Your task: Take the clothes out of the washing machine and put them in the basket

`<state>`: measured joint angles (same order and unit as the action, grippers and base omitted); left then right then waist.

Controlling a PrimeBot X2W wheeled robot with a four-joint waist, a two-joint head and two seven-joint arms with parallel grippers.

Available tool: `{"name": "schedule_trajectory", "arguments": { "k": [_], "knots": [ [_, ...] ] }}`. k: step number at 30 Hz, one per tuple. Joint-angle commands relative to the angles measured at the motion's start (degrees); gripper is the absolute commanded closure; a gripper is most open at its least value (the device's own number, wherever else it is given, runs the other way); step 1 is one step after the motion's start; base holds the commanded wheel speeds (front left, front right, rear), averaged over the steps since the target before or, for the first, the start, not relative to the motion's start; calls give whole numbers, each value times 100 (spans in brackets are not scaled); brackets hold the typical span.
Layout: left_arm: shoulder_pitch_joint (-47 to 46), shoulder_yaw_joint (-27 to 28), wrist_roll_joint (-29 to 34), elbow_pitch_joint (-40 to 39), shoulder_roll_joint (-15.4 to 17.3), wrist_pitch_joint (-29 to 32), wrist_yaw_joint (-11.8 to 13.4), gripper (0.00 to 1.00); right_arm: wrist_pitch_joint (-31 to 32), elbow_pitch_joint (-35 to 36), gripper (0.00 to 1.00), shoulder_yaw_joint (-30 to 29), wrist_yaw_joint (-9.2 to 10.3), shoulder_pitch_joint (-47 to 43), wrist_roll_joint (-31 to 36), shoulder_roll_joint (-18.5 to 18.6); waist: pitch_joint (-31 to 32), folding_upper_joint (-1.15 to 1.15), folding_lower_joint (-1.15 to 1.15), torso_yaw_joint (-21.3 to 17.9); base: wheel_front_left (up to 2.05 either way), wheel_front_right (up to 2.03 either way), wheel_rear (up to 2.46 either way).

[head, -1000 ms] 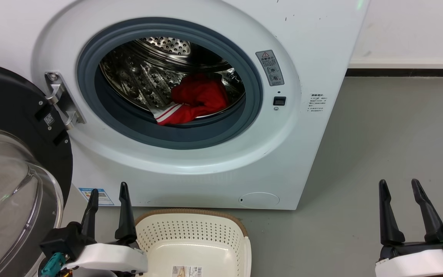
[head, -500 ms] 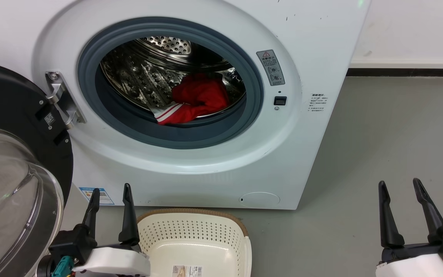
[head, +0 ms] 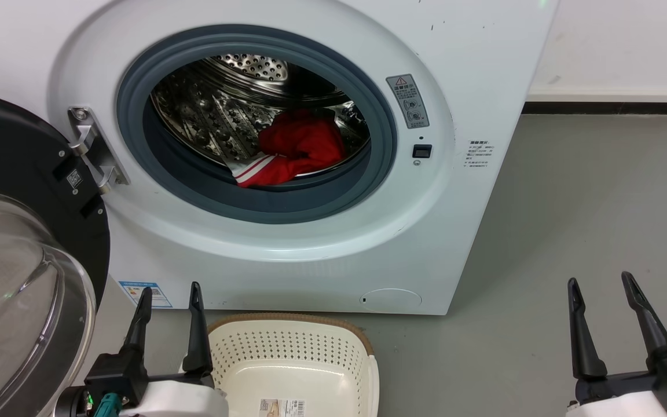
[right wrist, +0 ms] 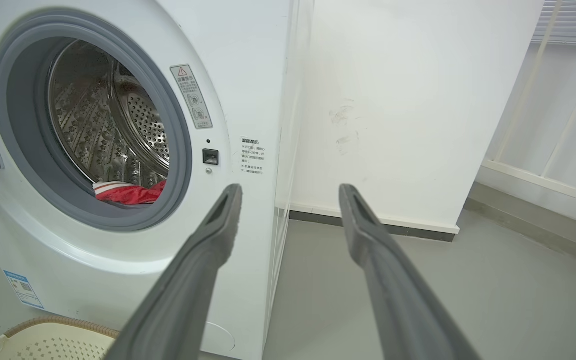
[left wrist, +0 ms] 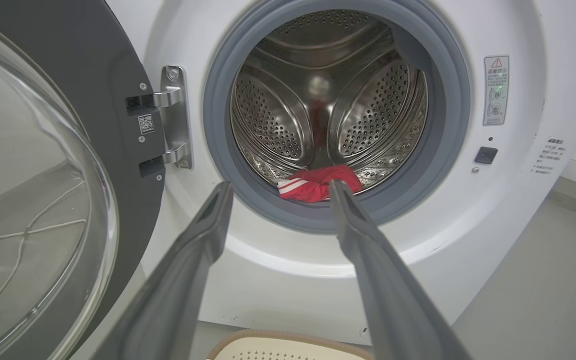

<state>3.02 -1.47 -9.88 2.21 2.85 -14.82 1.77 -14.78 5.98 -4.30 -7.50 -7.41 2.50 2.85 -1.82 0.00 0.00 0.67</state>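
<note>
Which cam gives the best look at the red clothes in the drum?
Head view: the clothes show largest, stripes included. Left wrist view shows less of them, low behind the seal; right wrist view, just a sliver.

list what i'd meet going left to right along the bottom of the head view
washing machine door, swung open → left gripper, jaws apart → basket → bare grey floor → right gripper, jaws apart
</note>
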Motion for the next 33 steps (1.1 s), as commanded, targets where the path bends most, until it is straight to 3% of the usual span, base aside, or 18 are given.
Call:
{"name": "schedule_trajectory", "arguments": {
  "k": [1, 27, 33],
  "knots": [
    [42, -10, 104, 6, 4, -46, 13, 0, -48, 50, 0, -3, 2, -76, 88, 5, -1, 0, 0, 1, 0, 0, 0],
    [-127, 13, -30, 279, 4, -54, 39, 0, -43, -109, 0, -17, 2, -27, -145, 5, -22, 0, 0, 11, 0, 0, 0],
    [-759, -91, 56, 771, 3, -44, -167, 0, -43, -76, 0, 39, 2, 98, -113, 5, -157, 0, 0, -32, 0, 0, 0]
  ]
}}
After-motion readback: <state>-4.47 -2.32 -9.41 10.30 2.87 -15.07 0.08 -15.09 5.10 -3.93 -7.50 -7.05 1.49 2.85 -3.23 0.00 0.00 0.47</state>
